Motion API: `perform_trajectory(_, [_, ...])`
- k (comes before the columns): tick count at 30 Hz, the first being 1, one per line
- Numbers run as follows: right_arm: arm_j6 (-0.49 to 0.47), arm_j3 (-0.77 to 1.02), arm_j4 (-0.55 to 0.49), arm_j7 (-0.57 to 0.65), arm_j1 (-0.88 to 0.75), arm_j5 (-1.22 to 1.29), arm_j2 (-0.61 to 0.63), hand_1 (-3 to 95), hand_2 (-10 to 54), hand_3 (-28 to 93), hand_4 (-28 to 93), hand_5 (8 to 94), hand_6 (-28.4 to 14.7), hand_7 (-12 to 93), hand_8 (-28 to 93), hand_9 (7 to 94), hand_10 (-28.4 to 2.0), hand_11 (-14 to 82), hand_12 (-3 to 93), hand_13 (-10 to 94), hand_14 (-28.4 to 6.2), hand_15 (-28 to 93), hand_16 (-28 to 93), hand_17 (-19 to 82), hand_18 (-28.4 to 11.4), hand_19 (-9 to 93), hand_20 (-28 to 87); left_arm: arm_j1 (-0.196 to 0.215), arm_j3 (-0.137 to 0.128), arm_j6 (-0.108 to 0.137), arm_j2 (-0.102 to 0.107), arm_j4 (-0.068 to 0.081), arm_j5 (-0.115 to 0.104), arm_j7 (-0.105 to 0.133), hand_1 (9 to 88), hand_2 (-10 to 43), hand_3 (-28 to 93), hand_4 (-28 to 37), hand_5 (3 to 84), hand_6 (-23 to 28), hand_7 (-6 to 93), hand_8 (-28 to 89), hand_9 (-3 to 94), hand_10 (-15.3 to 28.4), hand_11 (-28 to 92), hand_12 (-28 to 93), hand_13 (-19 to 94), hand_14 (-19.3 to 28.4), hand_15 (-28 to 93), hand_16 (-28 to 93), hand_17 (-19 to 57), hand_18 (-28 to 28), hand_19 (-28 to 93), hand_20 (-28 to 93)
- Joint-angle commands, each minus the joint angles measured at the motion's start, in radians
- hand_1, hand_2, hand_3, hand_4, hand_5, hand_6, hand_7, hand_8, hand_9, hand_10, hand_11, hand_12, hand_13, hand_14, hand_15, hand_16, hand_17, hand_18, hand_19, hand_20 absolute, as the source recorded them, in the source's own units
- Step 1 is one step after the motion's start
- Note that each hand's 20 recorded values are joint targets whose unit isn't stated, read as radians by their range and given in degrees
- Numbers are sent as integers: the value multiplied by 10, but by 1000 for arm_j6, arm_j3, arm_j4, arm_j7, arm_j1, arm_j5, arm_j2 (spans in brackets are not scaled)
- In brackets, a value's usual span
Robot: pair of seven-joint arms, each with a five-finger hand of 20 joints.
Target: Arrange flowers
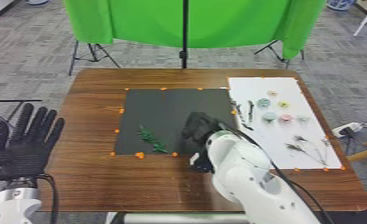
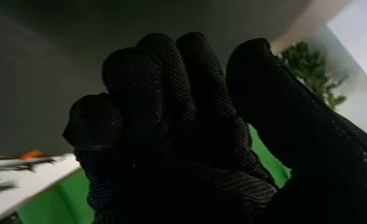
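In the head view my right hand (image 1: 200, 131) is over the right part of the black mat (image 1: 157, 107), its fingers relaxed and nothing visibly held. A green leafy sprig (image 1: 150, 139) lies on the mat's lower left, apart from this hand. In the right wrist view the right hand (image 2: 175, 130) has curled fingers, and green leaves (image 2: 313, 72) show beyond the thumb. Small pale green, pink and yellow flower heads (image 1: 285, 118) lie on the white sheet (image 1: 250, 87), with thin dried stems (image 1: 302, 149). My left hand (image 1: 21, 147) stands open off the table's left side.
Dark twigs (image 1: 250, 110) lie along the white sheet's left side, near the right hand. Orange markers (image 1: 139, 155) line the mat's edges. The brown table (image 1: 104, 182) surrounds mat and sheet. A green cloth (image 1: 144, 22) hangs on stands behind it.
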Motion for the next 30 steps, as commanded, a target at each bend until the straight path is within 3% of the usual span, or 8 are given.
perform_trajectory(1, [-134, -1, 34, 0, -54, 148, -44, 450, 4, 816, -271, 655, -88, 208, -25, 658, -205, 462, 319, 640, -179, 743, 239, 368, -261, 932, 351, 21, -1, 4, -17, -1, 0, -2, 272, 108, 739, -283, 408, 82, 52, -78, 374, 153, 110, 83, 253, 128, 182, -66, -52, 107, 251, 90])
perform_trajectory(6, [-179, -35, 57, -37, -72, 115, -83, 473, -9, 811, -278, 630, -82, 201, -58, 645, -197, 433, 343, 630, -173, 743, 241, 357, -255, 932, 330, 24, 5, 17, -19, -4, -8, -17, 272, 108, 738, -283, 408, 82, 51, -78, 374, 152, 112, 84, 253, 128, 181, -66, -52, 107, 251, 90])
perform_trajectory(10, [-226, -41, 60, -54, -69, 166, -108, 472, -11, 814, -280, 617, -78, 194, -110, 638, -197, 423, 350, 623, -172, 746, 240, 353, -254, 932, 325, 14, 15, 13, -13, 0, 7, -25, 272, 108, 738, -283, 408, 82, 51, -78, 375, 153, 112, 83, 253, 127, 182, -66, -52, 107, 252, 89])
perform_trajectory(11, [-258, -34, 61, -50, -69, 194, -116, 463, -8, 817, -278, 612, -78, 193, -124, 631, -199, 421, 339, 615, -175, 747, 240, 347, -252, 932, 320, 14, 18, 22, -13, -4, 13, -33, 273, 109, 737, -283, 408, 82, 50, -78, 375, 153, 112, 83, 253, 128, 182, -66, -52, 107, 252, 89])
perform_trajectory(13, [-268, -42, 60, -50, -67, 181, -122, 446, 1, 831, -279, 586, -81, 190, -135, 610, -206, 410, 280, 598, -177, 745, 230, 332, -248, 931, 293, 6, 26, 11, -9, 0, 17, -52, 273, 109, 736, -283, 409, 83, 51, -78, 375, 153, 112, 83, 254, 128, 184, -65, -53, 107, 253, 90])
perform_trajectory(19, [-259, -61, 67, -57, -66, 154, -150, 433, 5, 838, -272, 565, -82, 176, -131, 602, -207, 404, 245, 589, -177, 744, 223, 325, -248, 931, 273, 2, 30, 28, -9, 1, 5, -66, 272, 111, 735, -283, 409, 82, 51, -78, 374, 152, 111, 83, 254, 129, 185, -65, -54, 108, 255, 91])
perform_trajectory(26, [-254, -62, 62, -81, -71, 130, -165, 394, 6, 837, -256, 517, -89, 159, -129, 571, -220, 386, 204, 573, -183, 750, 216, 315, -248, 932, 260, -22, 47, 36, -6, 10, -2, -73, 273, 114, 733, -283, 410, 82, 52, -78, 374, 151, 112, 84, 255, 132, 188, -62, -55, 109, 258, 92])
perform_trajectory(30, [-216, -45, 35, -59, -62, 151, -133, 383, 11, 827, -251, 600, -86, 201, -128, 600, -218, 377, 195, 588, -186, 750, 210, 320, -252, 932, 259, 0, 38, 26, -10, 2, -1, -47, 273, 114, 733, -283, 410, 82, 53, -78, 375, 152, 113, 84, 256, 132, 188, -62, -55, 110, 259, 93])
